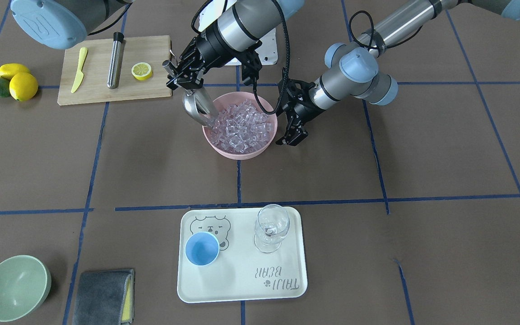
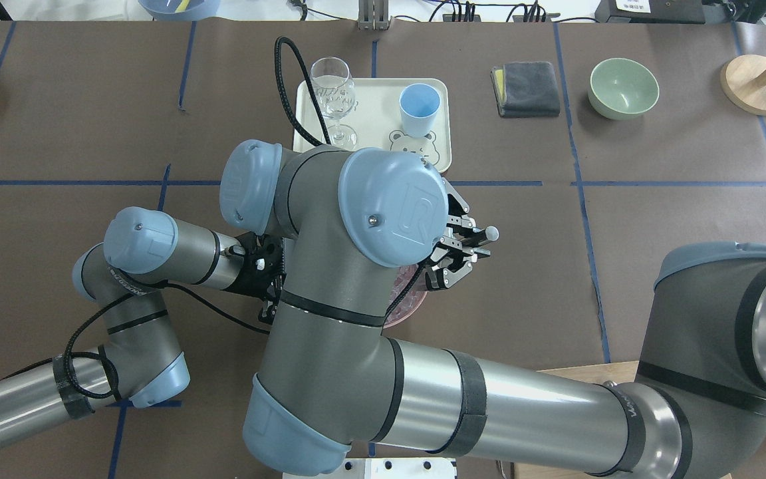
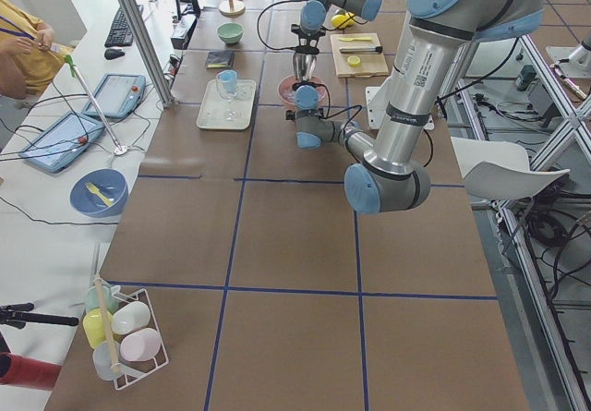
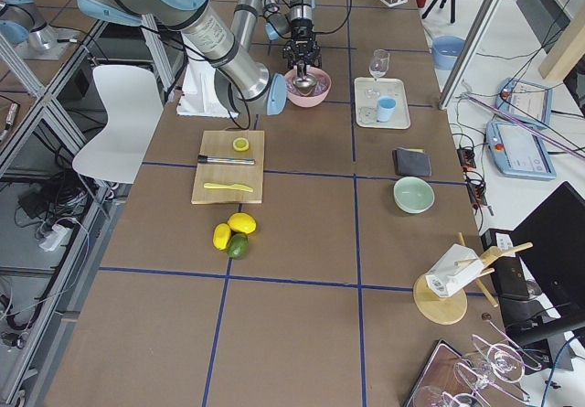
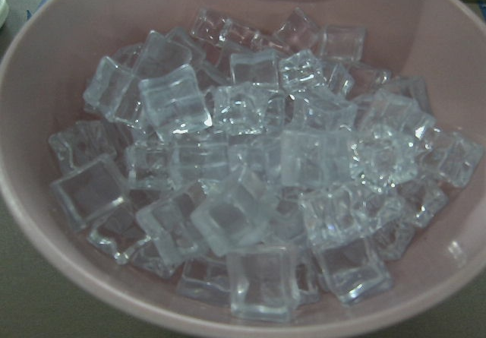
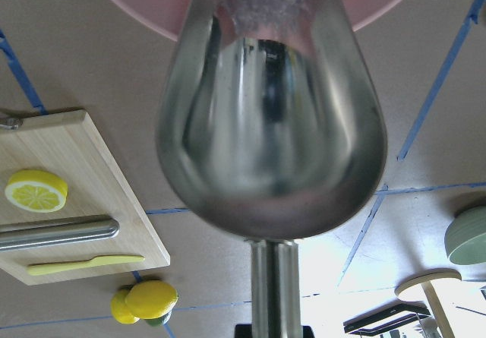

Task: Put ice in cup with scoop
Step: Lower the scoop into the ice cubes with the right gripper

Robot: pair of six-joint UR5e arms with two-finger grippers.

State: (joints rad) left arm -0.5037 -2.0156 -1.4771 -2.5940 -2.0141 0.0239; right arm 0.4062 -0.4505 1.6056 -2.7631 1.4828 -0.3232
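My right gripper [image 1: 184, 82] is shut on the handle of the steel scoop [image 1: 198, 108]. It holds the scoop steeply tilted, mouth down, with its tip in the ice [image 1: 242, 128] at the edge of the pink bowl [image 1: 224, 152]. The right wrist view shows the scoop's trough [image 6: 273, 110] against the bowl. My left gripper [image 1: 292, 137] hangs close beside the bowl's other side and looks open and empty. The left wrist view shows the ice [image 5: 250, 186] in the bowl [image 5: 45, 72] and part of the scoop at the top edge. The light-blue cup [image 1: 201, 248] stands empty on the cream tray [image 1: 242, 284].
A clear stemmed glass [image 1: 271, 228] shares the tray. A cutting board [image 1: 97, 90] holds a yellow knife, a steel cylinder [image 1: 115, 61] and a lemon half. Lemons and an avocado [image 1: 14, 81] lie beside it. A green bowl [image 1: 15, 287] and grey cloth [image 1: 103, 297] sit near the tray.
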